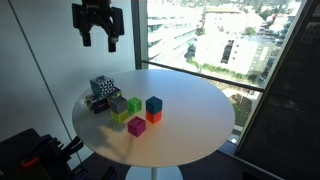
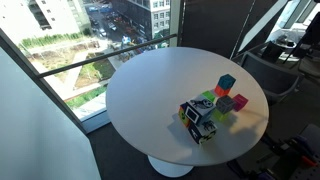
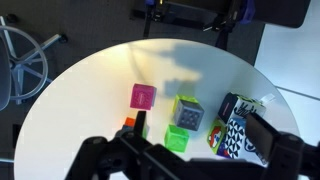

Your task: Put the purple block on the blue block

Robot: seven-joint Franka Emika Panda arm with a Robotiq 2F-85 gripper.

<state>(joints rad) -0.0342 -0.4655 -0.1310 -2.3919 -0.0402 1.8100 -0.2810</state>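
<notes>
Gripper (image 1: 99,43) hangs above patterned cube (image 1: 100,92), jaws apart and empty, apparently poised for pickup; grey block (image 1: 118,104) sits beside that cube, blue block (image 1: 153,104) beyond, top bare.

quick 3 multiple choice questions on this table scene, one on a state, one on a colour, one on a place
1. How is the hand?
A. shut on a cube
B. open and empty, above the table
C. pressed flat on the table

2. What colour is the table top?
A. white
B. black
C. brown

3. Where does the blue block sit?
A. on the bare table
B. in the hand
C. on the orange-red block

Answers: 1 B, its fingers are spread with nothing between them. 2 A, the round top is plain white. 3 C, the blue block rests right on the orange-red one.
</notes>
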